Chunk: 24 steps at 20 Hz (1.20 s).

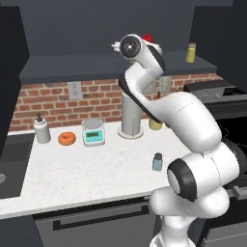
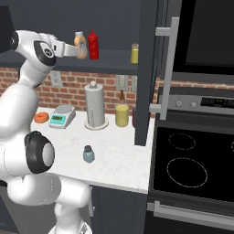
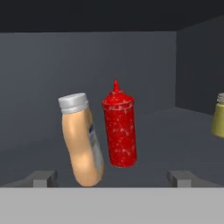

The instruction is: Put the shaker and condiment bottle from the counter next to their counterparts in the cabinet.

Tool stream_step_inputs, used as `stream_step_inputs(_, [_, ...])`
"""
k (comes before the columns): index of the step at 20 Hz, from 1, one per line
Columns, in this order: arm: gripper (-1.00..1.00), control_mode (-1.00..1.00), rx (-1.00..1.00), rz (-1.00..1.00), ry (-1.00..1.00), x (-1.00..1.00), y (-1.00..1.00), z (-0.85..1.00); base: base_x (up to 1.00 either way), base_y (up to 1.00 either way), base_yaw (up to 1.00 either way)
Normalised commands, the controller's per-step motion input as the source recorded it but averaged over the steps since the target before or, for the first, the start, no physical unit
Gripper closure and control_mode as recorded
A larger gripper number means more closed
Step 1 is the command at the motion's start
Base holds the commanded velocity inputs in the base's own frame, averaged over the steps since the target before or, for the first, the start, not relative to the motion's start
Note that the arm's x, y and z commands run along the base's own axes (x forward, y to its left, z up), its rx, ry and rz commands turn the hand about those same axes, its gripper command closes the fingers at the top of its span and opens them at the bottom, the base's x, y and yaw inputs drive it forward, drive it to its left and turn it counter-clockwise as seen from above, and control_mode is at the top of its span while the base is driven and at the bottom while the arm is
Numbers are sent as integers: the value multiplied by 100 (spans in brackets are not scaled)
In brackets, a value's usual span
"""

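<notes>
The condiment bottle (image 3: pixel 82 139) is being released on the shelf of the cabinet (image 1: pixel 96 67), just beside the red squeeze bottle (image 3: pixel 119 129). In the hand view it is being shown tilted only by the camera's angle, its pale cap leaning away from the red bottle while its base sits close to it; whether the two are touching cannot be told. The gripper (image 3: pixel 113 178) is being held wide apart, its two finger tips standing clear on either side of the bottle, so that nothing is being gripped. In the right base view the hand is being seen level with the shelf, right at the orange bottle. The yellow-green shaker (image 2: pixel 134 53) is being shown farther along the same shelf, well apart from the two bottles.

The step in hand is judged to be the end of the first placement: the bottle is being left next to its counterpart. The bottle is standing upright, so a straight, slow withdrawal of the hand is being called for, without brushing the bottle.

The shaker (image 1: pixel 157 161) is being left upright on the counter (image 1: pixel 72 169), near the front edge and close to the robot's base, not yet handled. The next move is judged to require lowering the arm to it, closing on it, and carrying it up beside the yellow-green shaker.
</notes>
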Motion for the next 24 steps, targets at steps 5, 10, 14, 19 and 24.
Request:
stream_step_inputs(5, [-100,-100,0,0,0,-49,0,0,0,0,0])
stream_step_inputs(10, [-100,-100,0,0,0,-52,0,0,0,0,0])
stream_step_inputs(14, [-100,-100,0,0,0,-57,0,0,0,0,0])
stream_step_inputs(19, [-100,-100,0,0,0,-65,0,0,0,0,0])
stream_step_inputs(24, [-100,-100,0,-4,0,-76,0,-1,0,0,0])
